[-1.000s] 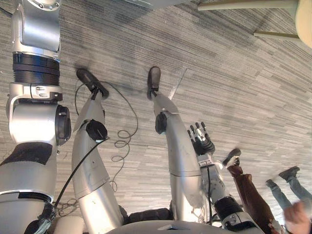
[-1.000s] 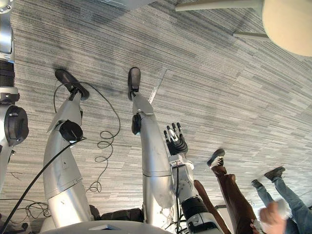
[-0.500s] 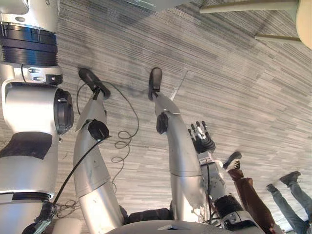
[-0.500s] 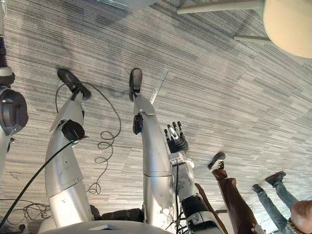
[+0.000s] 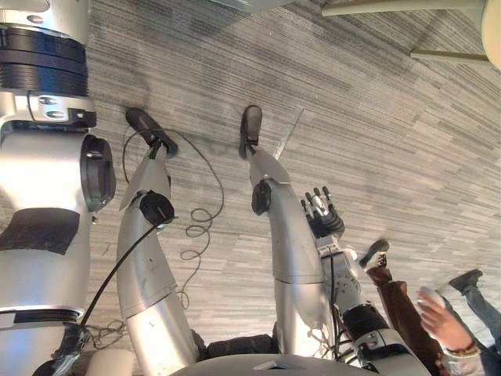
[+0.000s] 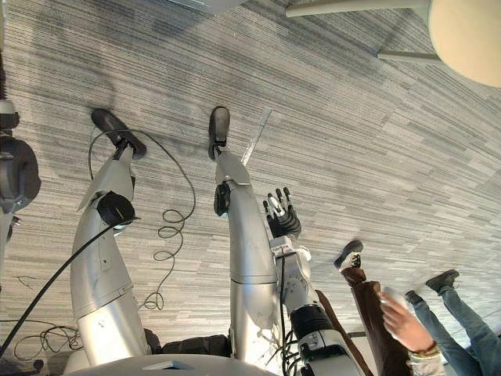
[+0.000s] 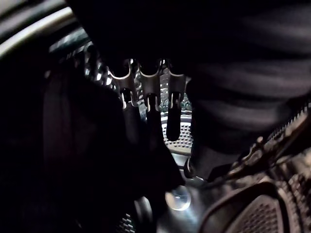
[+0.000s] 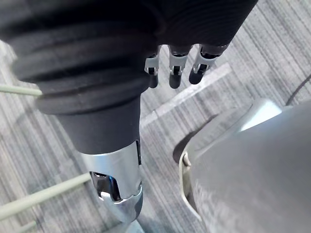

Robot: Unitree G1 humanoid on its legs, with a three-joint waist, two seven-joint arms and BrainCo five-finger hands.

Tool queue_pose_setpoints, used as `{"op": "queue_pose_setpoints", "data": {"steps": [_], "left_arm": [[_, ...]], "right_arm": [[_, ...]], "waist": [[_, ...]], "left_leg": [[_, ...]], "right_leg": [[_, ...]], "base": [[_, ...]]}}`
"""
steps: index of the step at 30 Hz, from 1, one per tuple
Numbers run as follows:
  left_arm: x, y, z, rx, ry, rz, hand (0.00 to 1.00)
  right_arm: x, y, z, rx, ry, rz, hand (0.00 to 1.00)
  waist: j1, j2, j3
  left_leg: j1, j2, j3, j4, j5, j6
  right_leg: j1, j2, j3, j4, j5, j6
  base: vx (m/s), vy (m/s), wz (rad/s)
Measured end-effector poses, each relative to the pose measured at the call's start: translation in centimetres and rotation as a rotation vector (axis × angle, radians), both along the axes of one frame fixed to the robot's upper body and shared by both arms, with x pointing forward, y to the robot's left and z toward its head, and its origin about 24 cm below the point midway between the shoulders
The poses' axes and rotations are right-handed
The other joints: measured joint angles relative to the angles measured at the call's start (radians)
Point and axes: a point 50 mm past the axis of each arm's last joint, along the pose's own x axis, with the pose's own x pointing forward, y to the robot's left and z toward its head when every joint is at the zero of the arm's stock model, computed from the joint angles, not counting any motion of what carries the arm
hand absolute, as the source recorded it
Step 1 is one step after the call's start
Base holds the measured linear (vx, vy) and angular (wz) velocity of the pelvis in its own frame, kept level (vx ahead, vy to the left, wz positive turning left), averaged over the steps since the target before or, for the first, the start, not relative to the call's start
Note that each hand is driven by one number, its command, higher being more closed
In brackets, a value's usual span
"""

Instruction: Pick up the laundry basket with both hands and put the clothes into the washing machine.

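The left hand [image 7: 149,90] is nearer the work; its wrist view puts it inside the washing machine, with the perforated drum wall [image 7: 181,138] showing pale just past it and dark clothes [image 7: 97,160] heaped close around and ahead of it; whether that hand has hold of any cloth I cannot tell, the dark heap hides it; the clothes are crumpled, so no long axis can be read. In the head views the left arm [image 5: 47,188] rises at nine o'clock, while the right hand [image 5: 322,215] hangs just right of the middle beside the leg, fingers [image 8: 170,73] straight and slack, holding nothing, well apart from the drum; a person's hand [image 5: 445,319] shows at four o'clock of it. By my judgement the next move belongs to the left hand alone.
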Motion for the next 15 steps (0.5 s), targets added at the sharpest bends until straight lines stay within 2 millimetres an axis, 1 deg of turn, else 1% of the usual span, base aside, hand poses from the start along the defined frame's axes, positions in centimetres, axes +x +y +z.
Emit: {"op": "queue_pose_setpoints", "data": {"steps": [1,3,5,7,9,10,12,13,15], "left_arm": [[0.3,0.2,-0.2,0.01,0.021,0.035,0.0],[1.5,1.6,-1.3,0.012,0.11,0.132,0.0],[2.1,2.4,-2.2,0.012,0.156,0.168,0.0],[3.5,3.8,-4.3,0.005,0.243,0.198,0.0],[3.9,4.2,-5.4,0.029,0.274,0.222,0.0],[4.1,4.3,-5.6,0.041,0.287,0.228,0.0],[4.7,4.9,-6.8,0.034,0.334,0.231,0.0],[5.3,5.4,-8.4,0.029,0.383,0.242,0.0],[5.7,5.8,-9.8,0.028,0.424,0.252,0.0]], "right_arm": [[-0.1,-0.1,-0.2,0.0,0.009,-0.005,0.0],[-0.3,-0.3,-0.7,0.003,0.025,-0.006,0.0],[-0.3,-0.3,-0.7,0.005,0.023,-0.004,0.0],[-0.3,-0.3,-0.8,0.005,0.022,-0.003,0.0],[-0.3,-0.3,-0.8,0.006,0.023,-0.003,0.0],[-0.3,-0.2,-0.8,0.007,0.022,-0.003,0.0],[-0.3,-0.1,-0.7,0.008,0.02,-0.001,0.0],[-0.3,0.0,-0.7,0.013,0.018,-0.001,0.0],[-0.3,0.2,-0.6,0.018,0.011,-0.002,0.0]], "waist": [[0.001,0.0,0.0],[0.001,0.0,0.0],[-0.001,0.0,0.0],[-0.003,0.0,0.0],[-0.002,0.0,0.0],[-0.002,0.0,0.0],[-0.003,0.0,0.0],[-0.001,0.0,0.0],[0.0,0.0,0.0]], "left_leg": [[0.0,0.0,0.001,-0.001,0.0,-0.001],[-0.001,0.0,0.009,-0.01,0.001,-0.002],[0.0,-0.001,0.016,-0.018,0.002,-0.004],[-0.001,0.0,0.025,-0.017,0.001,-0.002],[0.0,0.002,0.024,-0.01,0.0,-0.001],[0.002,0.004,0.019,-0.001,0.0,0.0],[0.015,0.004,0.017,-0.002,-0.002,0.001],[0.032,0.004,0.018,-0.004,-0.006,-0.001],[0.051,0.004,0.025,-0.016,-0.007,-0.01]], "right_leg": [[0.0,0.0,0.0,-0.001,-0.001,-0.002],[0.0,-0.009,-0.008,-0.013,0.004,-0.007],[0.0,-0.015,-0.013,-0.027,0.013,-0.007],[0.002,-0.018,-0.016,-0.037,0.032,-0.004],[0.008,-0.018,-0.019,-0.042,0.038,-0.006],[0.017,-0.018,-0.024,-0.042,0.039,-0.006],[0.032,-0.018,-0.025,-0.044,0.039,-0.006],[0.049,-0.018,-0.024,-0.051,0.039,-0.006],[0.067,-0.017,-0.025,-0.069,0.04,-0.007]], "base": [[-0.04,-0.048,0.0],[-0.04,-0.052,-0.06],[-0.02,-0.031,-0.1],[-0.03,-0.039,-0.11],[-0.02,-0.04,-0.03],[-0.03,-0.044,0.02],[-0.03,-0.049,0.03],[-0.04,-0.06,0.01],[-0.02,-0.048,-0.01]]}}
